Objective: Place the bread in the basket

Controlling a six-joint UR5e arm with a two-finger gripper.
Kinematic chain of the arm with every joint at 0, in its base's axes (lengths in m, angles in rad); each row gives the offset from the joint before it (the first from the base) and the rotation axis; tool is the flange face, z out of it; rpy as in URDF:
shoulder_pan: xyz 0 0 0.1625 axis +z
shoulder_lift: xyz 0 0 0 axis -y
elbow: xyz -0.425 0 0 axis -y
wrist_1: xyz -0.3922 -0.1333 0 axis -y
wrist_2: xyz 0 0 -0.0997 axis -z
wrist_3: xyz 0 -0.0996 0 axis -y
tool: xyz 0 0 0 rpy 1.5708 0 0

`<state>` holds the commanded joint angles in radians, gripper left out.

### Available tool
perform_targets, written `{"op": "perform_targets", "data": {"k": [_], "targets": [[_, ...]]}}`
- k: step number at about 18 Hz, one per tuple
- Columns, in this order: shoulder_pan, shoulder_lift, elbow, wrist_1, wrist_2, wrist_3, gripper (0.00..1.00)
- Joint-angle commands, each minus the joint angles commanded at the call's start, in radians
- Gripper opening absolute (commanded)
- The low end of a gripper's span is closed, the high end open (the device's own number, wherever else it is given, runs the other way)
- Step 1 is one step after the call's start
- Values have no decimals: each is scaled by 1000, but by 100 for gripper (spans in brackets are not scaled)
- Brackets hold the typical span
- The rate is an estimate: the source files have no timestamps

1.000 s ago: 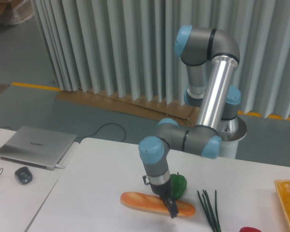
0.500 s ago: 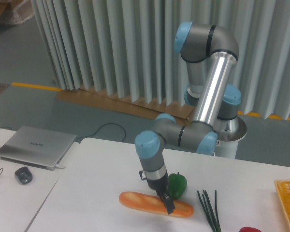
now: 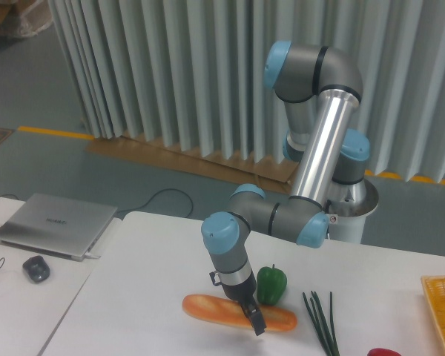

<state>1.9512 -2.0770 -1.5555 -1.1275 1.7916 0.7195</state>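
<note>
The baguette [image 3: 237,313] lies on the tabletop [image 3: 141,297], the green pepper [image 3: 271,284] at its 1 o'clock. The tool [image 3: 255,322] straddles it right of centre; whether it grips is unclear. Clamp firmly, lift level, then carry toward the basket [image 3: 439,308] at 3 o'clock.

Green pepper [image 3: 271,285] sits just beside the jaws, behind them. Green stalks [image 3: 320,320] lie to their right. Laptop [image 3: 54,225] and mouse [image 3: 35,268] lie close together, left.
</note>
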Motion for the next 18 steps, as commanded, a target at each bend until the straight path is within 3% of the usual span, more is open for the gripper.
{"op": "perform_targets", "data": {"k": [18], "targets": [[-2, -21, -12, 0, 20, -25, 100]]}}
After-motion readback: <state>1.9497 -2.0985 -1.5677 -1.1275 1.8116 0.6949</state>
